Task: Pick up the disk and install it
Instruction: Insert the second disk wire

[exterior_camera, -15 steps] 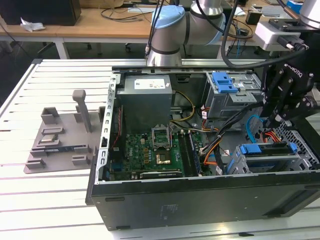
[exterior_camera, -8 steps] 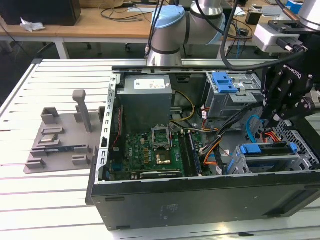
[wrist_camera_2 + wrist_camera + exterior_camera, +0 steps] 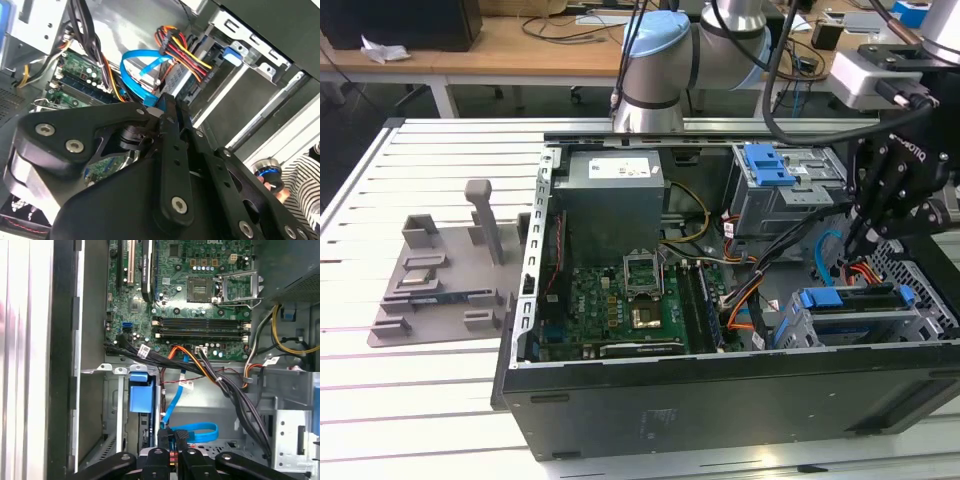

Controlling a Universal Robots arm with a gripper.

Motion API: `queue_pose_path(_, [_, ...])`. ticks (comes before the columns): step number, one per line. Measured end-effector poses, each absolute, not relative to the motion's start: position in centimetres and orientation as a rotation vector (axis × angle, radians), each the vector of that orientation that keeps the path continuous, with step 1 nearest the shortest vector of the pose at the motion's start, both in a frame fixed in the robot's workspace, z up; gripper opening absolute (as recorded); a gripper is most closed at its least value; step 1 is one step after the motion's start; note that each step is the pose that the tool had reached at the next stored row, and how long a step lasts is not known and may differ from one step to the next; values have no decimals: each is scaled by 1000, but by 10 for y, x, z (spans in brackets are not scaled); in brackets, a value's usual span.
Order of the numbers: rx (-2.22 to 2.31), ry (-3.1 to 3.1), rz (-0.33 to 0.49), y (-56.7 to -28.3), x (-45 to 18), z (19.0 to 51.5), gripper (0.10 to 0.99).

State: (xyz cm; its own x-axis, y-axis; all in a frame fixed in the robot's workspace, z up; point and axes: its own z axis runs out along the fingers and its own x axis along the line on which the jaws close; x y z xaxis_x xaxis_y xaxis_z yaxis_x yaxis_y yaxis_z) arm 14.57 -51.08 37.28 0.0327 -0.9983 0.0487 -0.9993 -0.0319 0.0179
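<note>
Hanging low inside the open computer case (image 3: 720, 400) on the bench (image 3: 440, 380), with the gripper (image 3: 173, 436) poised over the drive cage (image 3: 920, 322) at the exterior view's right. Keeping the jaws drawn close together, almost touching, and carrying nothing of any bulk between them.

Sitting already in that cage: the disk (image 3: 850, 300), standing on edge, blue parts showing at its two ends, just beside and below the gripper. Looking, in the first wrist view, like the blue end of a rail facing the motherboard (image 3: 200, 295), though possibly the latch instead; hard telling from this angle.

Judging the step: pickup done, installing under way, probably at the seating stage and not the carrying stage.

Crowding the jaws: a blue data cable (image 3: 137, 75) and a bundle of red, yellow and black power wires (image 3: 182, 52). Calling, for any further press, for a straight push along the rails and for keeping clear of those cables.
</note>
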Motion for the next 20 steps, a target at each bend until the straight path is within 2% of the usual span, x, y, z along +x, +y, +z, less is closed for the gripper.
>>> queue_pose_path(11, [2226, -2148, 37, -526, 153, 348, 161])
queue_pose_path(20, [2226, -2148, 37, -529, 161, 344, 161])
